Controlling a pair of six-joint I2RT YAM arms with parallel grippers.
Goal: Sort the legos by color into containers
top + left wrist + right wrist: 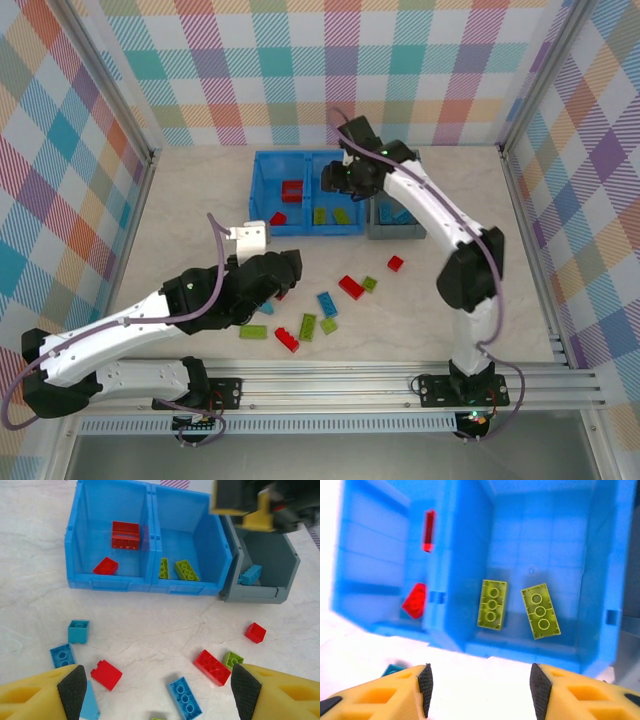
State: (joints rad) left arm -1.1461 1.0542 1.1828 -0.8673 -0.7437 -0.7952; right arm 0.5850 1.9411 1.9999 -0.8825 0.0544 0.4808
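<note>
We see pastel plaid walls (300,70) filling the top and both sides, a pale marbled tabletop (525,225) centre, evenly lit.

The left arm (110,335) and the right arm (430,205) had white shells on their long links and black housings at the joints. A thin grey-purple cable (217,240) looped along each. Their bases (455,388) were black. The left gripper (159,690) and the right gripper (481,687) had yellow fingers (35,697) faced with black pads (425,687).
</note>
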